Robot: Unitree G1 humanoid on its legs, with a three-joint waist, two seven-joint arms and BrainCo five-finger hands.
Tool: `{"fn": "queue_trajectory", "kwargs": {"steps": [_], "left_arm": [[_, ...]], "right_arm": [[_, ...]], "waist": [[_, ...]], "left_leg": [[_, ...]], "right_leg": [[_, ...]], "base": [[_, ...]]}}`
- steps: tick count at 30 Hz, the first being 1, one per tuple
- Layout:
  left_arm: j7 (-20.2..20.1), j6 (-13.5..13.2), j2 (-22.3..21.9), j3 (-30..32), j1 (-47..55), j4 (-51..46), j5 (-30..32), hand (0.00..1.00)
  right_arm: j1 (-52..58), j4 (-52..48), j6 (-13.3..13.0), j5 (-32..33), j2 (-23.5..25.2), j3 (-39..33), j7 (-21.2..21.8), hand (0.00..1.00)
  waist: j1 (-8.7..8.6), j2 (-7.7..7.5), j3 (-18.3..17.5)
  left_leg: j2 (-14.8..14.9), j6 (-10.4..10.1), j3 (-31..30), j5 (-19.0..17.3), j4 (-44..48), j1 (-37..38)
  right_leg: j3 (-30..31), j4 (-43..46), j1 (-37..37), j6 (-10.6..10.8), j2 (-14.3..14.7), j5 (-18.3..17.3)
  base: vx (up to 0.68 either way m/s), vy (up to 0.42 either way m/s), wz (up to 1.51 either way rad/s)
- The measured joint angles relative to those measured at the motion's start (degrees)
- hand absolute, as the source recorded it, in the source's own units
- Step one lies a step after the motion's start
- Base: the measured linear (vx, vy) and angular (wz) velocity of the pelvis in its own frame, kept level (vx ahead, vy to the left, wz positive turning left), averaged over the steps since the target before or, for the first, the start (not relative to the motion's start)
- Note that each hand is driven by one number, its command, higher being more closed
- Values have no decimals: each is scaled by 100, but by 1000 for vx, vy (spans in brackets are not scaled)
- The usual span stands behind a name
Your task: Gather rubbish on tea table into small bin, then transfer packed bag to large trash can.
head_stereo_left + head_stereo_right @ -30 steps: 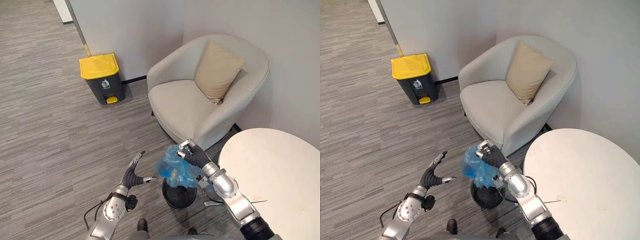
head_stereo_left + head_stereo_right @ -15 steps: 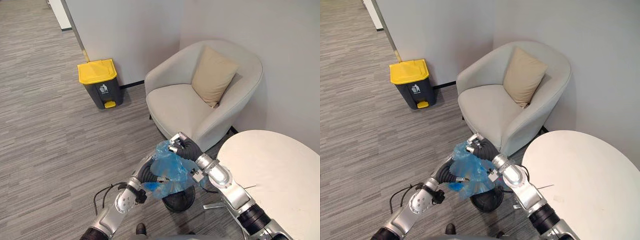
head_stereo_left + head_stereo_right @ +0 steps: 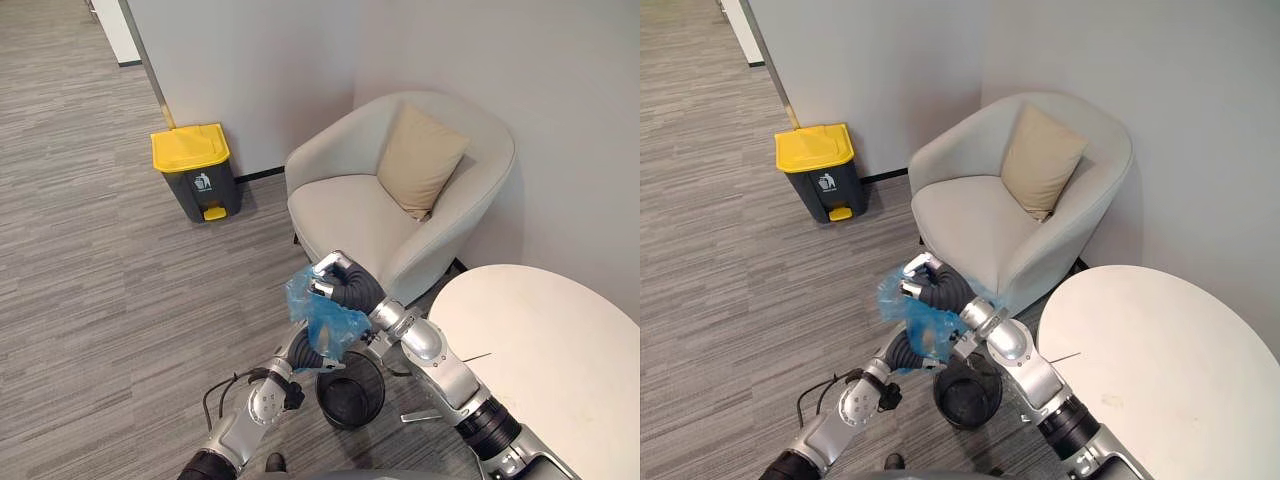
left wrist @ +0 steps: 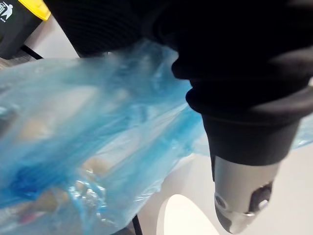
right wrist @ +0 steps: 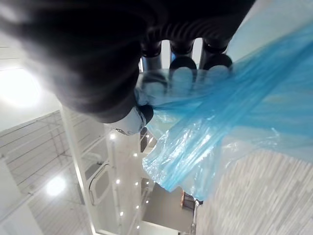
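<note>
Aloft, blue bag [image 3: 326,314]; pictogram [image 3: 204,181] on trash can [image 3: 190,150]

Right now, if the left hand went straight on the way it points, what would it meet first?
The blue bag that the right hand holds; the left hand seems close under it, though depth is unclear.

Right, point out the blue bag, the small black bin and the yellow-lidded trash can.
blue bag [image 3: 325,318], left eye view, on its crumpled middle.
small black bin [image 3: 352,420], left eye view, on its near wall.
trash can [image 3: 190,147], left eye view, on its yellow lid.
</note>
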Motion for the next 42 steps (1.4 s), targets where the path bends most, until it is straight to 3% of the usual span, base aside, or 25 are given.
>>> {"fn": "queue_trajectory", "kwargs": {"steps": [12,21,28,29,42], "left_arm": [[24,130,-176,-103,-170,113,-2,0],[388,450,-353,-89,-206,109,63,0],[516,474,-476,-68,-433,99,213,0],[519,475,-486,-79,-485,97,214,100],[739,644,-508,-371,-938,173,306,100]], "right_arm": [[-370,-9,82,264,119,400,-13,100],[-420,-3,215,329,254,732,-11,100],[-510,78,309,673,402,1096,-11,100],[-543,112,314,690,419,1163,-13,100],[-980,252,420,1116,431,1826,-29,100]], "waist": [[2,-4,-7],[5,-3,-10],[16,16,-141],[16,16,-141],[22,22,-141]], "left_leg": [[22,-2,13,2,0,19],[31,-3,-23,2,0,43],[45,-7,-26,4,0,62],[54,-18,-26,11,0,63],[134,-75,-61,47,1,18]], "right_leg": [[4,-193,102,-7,47,96],[-29,-271,180,-13,65,119],[-32,-287,210,-16,78,120],[-33,-294,215,-27,86,128],[-70,-362,214,-67,169,180]], "base": [[-2,1,-1],[0,0,0],[0,0,0],[0,0,0],[0,0,0]]}}
